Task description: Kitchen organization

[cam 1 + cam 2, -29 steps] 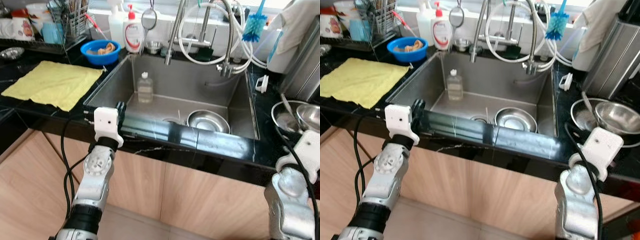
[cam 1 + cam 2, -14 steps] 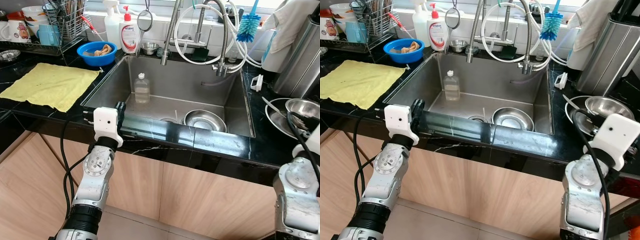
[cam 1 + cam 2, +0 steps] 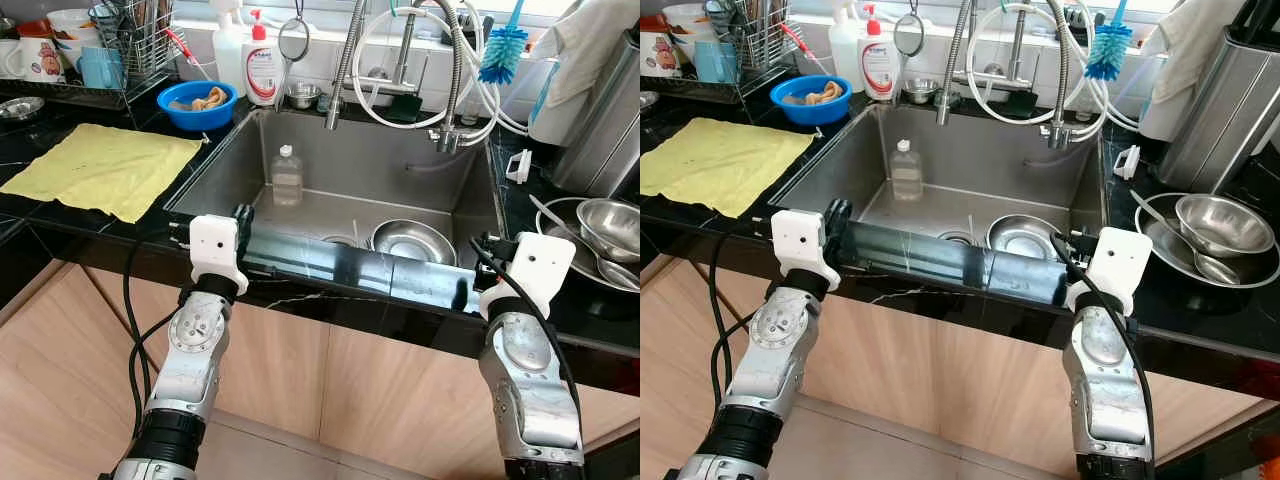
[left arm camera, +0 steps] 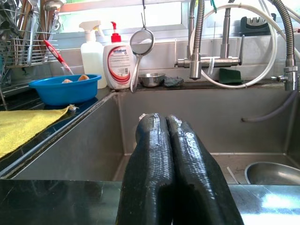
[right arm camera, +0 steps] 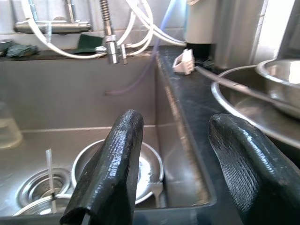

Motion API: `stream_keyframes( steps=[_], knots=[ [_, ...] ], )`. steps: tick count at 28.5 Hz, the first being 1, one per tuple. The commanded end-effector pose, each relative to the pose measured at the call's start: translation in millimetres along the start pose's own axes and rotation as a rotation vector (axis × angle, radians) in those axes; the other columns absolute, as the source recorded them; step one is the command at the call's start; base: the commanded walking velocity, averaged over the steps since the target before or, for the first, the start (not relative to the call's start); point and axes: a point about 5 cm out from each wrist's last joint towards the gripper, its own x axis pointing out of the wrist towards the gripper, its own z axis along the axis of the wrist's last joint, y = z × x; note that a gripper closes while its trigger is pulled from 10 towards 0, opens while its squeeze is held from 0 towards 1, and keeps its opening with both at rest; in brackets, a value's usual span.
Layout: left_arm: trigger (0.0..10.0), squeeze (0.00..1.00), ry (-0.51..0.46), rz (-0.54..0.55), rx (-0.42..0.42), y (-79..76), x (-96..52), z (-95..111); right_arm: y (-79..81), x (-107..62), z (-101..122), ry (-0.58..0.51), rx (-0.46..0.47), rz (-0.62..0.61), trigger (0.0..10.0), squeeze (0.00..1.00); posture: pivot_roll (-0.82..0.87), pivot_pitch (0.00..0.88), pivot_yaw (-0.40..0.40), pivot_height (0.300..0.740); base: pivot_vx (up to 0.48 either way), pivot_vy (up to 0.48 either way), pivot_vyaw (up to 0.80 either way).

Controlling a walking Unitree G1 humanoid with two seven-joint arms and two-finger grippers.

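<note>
A steel sink (image 3: 370, 165) holds a clear bottle (image 3: 287, 176) standing at its left and a steel bowl (image 3: 413, 240) lying at its front right. My left gripper (image 3: 241, 222) rests at the sink's front left edge, fingers (image 4: 152, 154) pressed shut with nothing between them. At the sink's front right corner is my right gripper (image 3: 487, 247), and it is open, its two fingers (image 5: 112, 164) wide apart above the sink bowl (image 5: 140, 161). Stacked steel bowls (image 3: 603, 225) with a spoon sit on the right counter, just beside the right gripper.
A yellow cloth (image 3: 100, 168) lies on the black counter at the left, with a blue bowl (image 3: 197, 103) and a dish rack (image 3: 110, 55) behind it. Soap bottles (image 3: 262, 60), a strainer, the faucet with hoses (image 3: 400, 60) and a blue brush (image 3: 500, 45) line the back. Wooden cabinet fronts are below.
My right arm has swung left from beside the counter bowls to the sink's front right corner. The left arm has stayed put. The head view shifted slightly.
</note>
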Motion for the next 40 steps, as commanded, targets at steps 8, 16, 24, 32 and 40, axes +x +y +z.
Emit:
stream_keyframes(
  steps=[8,16,24,32,40],
  knots=[
    [10.0,0.00,-0.004,-0.004,0.004,-0.1,0.1,2,-16.4,20.5,16,-0.057,-0.001,-0.081,10.0,0.00,0.07,0.000,-0.027,0.740,0.000,0.000,0.00],
    [10.0,0.00,-0.004,0.001,0.005,0.5,-0.3,3,-19.3,25.2,15,-0.043,0.036,-0.132,10.0,0.00,0.08,0.000,-0.028,0.740,0.000,0.000,0.00],
    [10.0,0.00,-0.003,0.002,0.008,1.6,-0.4,3,-27.5,22.0,4,0.014,0.047,-0.208,10.0,0.00,0.08,0.000,-0.028,0.740,0.000,0.000,0.00],
    [10.0,0.00,-0.003,-0.001,0.005,0.6,-1.0,3,-33.6,21.2,2,0.030,0.050,-0.251,10.0,0.00,0.08,0.000,-0.025,0.740,0.000,0.000,0.00],
    [10.0,0.00,-0.002,-0.003,0.008,2.0,-0.8,4,-32.2,18.7,-2,0.056,0.056,-0.251,10.0,0.00,0.08,0.000,-0.020,0.740,0.000,0.000,0.00]
  ],
)
